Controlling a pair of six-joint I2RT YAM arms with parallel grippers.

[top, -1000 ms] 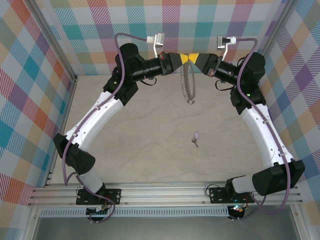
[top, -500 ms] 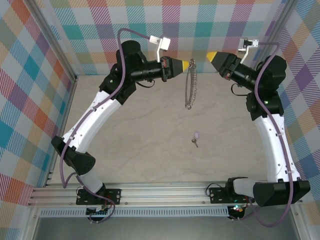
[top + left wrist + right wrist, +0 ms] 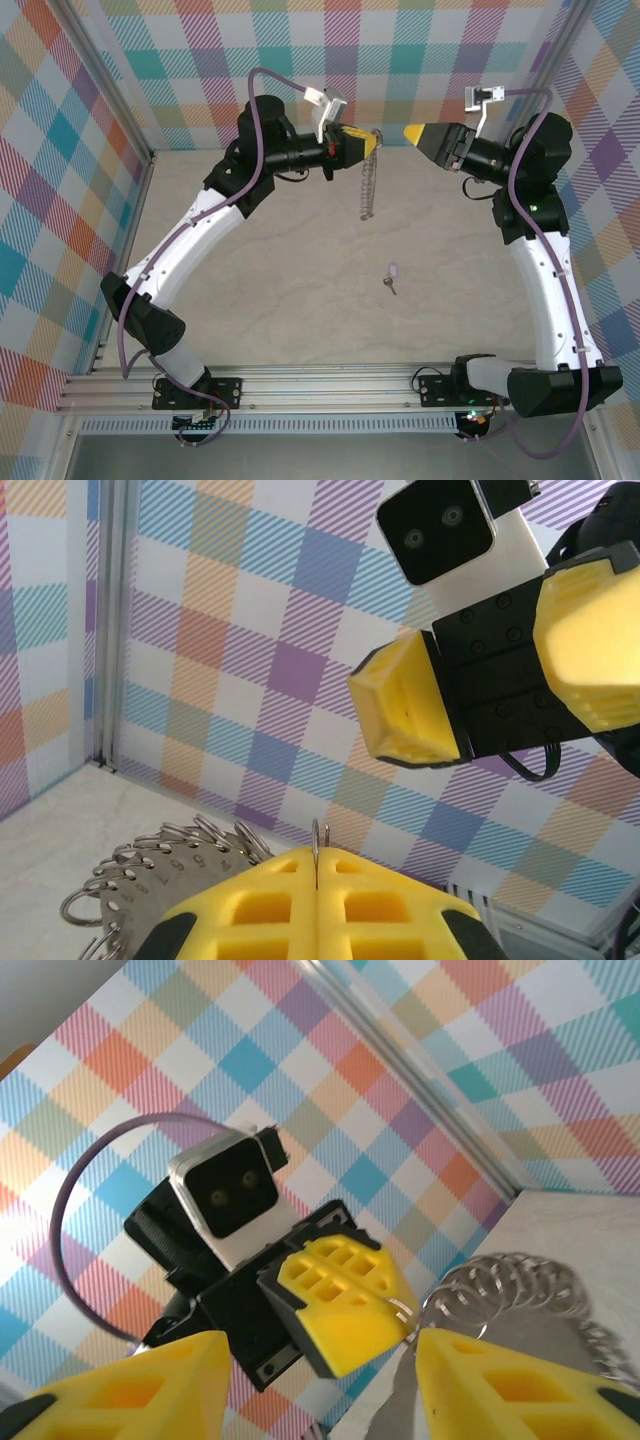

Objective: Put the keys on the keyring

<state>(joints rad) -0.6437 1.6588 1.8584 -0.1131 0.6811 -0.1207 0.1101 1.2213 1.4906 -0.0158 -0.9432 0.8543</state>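
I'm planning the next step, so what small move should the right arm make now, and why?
Probably lower the right end effector toward the key. Its jaws stand open and empty, the left end effector is shut on the keyring, which hangs above the table, and the key lies there untouched, apart from both.

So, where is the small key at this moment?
In the top view the key lies on the table, right of centre, lower in the picture than the keyring hanging from the left claw.
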